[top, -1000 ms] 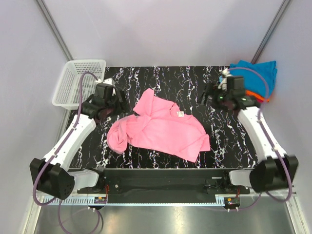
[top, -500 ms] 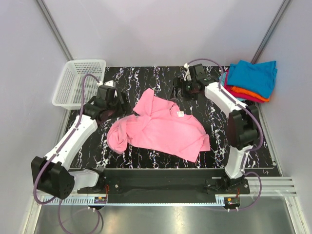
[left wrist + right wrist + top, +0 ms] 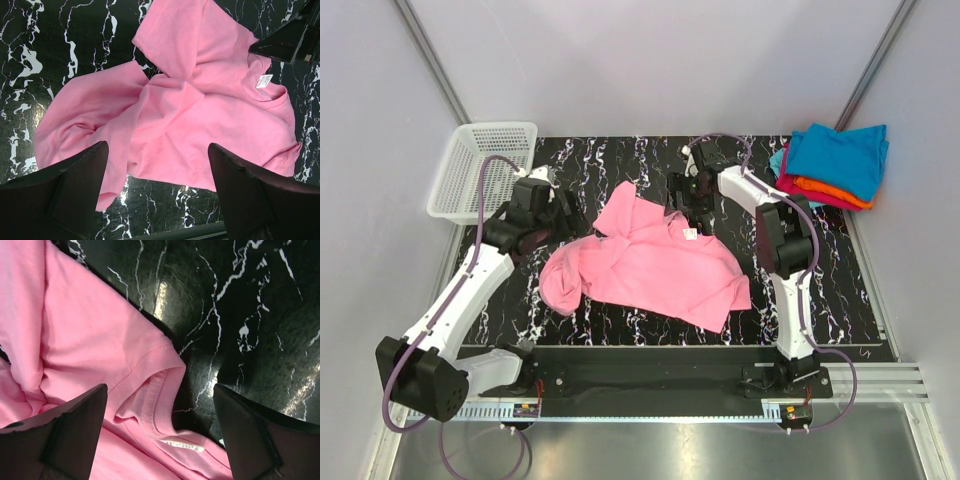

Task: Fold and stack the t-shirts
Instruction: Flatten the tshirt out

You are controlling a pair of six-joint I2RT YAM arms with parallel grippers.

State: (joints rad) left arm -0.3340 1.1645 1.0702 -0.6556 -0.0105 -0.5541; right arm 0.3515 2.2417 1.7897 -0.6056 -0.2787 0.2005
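**Pink shirt waiting to be spread flat**

The crumpled pink t-shirt [image 3: 650, 265] lies mid-frame on the tabletop [image 3: 800, 290], with folded shirts [image 3: 835, 160] stacked at upper right. Both pincers gape empty: the right pincer [image 3: 159, 390] over the collar [image 3: 152, 407], the left pincer [image 3: 157, 147] over the bunched side. Next, I reckon, just the right one pinches an edge.

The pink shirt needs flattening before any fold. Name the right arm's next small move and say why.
Probably lower the right gripper and close it on the collar. Its jaws stand open right above that edge, holding nothing, and the pink t-shirt lies crumpled, not flat.
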